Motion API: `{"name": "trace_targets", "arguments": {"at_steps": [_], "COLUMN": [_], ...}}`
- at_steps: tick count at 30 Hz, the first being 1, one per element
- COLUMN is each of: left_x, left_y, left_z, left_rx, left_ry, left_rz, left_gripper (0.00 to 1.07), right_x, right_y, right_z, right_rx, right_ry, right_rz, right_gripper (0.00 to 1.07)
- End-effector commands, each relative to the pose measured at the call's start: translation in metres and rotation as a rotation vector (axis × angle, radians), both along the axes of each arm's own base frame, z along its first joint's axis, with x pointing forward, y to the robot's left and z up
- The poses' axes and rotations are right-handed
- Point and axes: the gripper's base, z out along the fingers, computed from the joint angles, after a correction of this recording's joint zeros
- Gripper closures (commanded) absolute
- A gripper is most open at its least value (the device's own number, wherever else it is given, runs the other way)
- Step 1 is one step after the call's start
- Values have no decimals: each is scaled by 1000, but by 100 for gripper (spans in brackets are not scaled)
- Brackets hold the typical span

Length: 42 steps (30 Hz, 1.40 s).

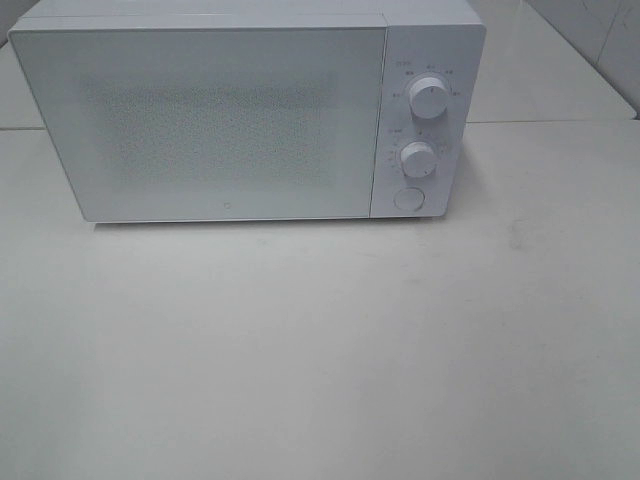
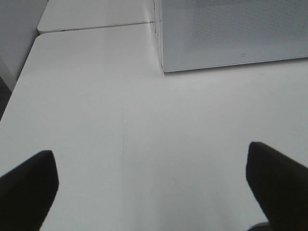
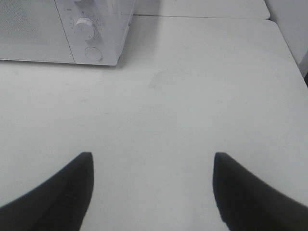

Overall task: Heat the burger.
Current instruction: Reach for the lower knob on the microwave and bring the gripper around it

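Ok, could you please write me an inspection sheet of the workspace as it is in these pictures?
Surface: white table; a seam between two tops runs at the back.
Job's things: burger not seen in any view; microwave stands at the back of the table, door shut, with two knobs and a round button on its right panel.
Clutter: nothing seen.
Grippers: left gripper open, holds nothing; right gripper open, holds nothing; both over the table, apart from the microwave.
Cables: nothing seen.
Surroundings: tiled wall at the back right.
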Motion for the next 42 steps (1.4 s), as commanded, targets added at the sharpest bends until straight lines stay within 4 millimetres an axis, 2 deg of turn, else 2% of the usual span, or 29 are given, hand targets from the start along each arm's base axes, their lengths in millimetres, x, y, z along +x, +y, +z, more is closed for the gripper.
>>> {"name": "trace_targets", "arguments": {"at_steps": [1,10,15,24,32,34,42], "left_x": [-3,-3,-3,-3,-3,-3,-3], "left_y": [0,0,0,0,0,0,0], "left_z": [-1,-1,-1,-1,-1,-1,-1], "left_rx": [-1,-1,-1,-1,-1,-1,-1], "left_ry": [-19,-19,-19,-19,-19,-19,-19], "left_rz": [6,6,6,6,6,6,6], "left_gripper": [5,5,5,6,6,6,6], "right_x": [-3,-3,4,37,62,76,93], "right_y": [0,0,1,6,10,12,15], "right_z": [-1,2,13,21,19,19,17], "right_rx": [-9,-9,1,2,-3,-4,-7], "right_ry": [-23,-32,-61,-24,5,1,19], "right_rz": [1,1,0,3,10,14,19], "right_gripper": [38,38,38,38,38,38,38]}}
